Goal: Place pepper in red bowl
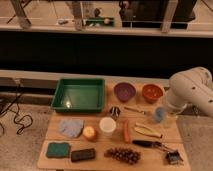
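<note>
Claw (161,116) hanging below the white arm (192,90) over the right end of the counter (100,144), spread wide but not fully, with nothing seen in its hold. Pepper (126,131) flat on the counter, left of the claw in the camera view and a little nearer the front edge, well apart from it. Long axis of the pepper running from the far side of the counter toward the near side, almost straight up and down in the view; no telling which end is the tip. Just left of the pepper, on the side away from the claw, a white cup (107,126); between pepper and claw, a pale yellowish piece (147,131) lying crosswise to the pepper. Red bowl (152,92) behind the claw toward the far edge and slightly left, nothing visible inside it. Purple bowl (124,91) next to the red one, farther left of the claw. Green tray (80,95) far off to the claw's left. Bunch of grapes (122,155) at the front edge, nearer than the pepper and left of the claw.
</note>
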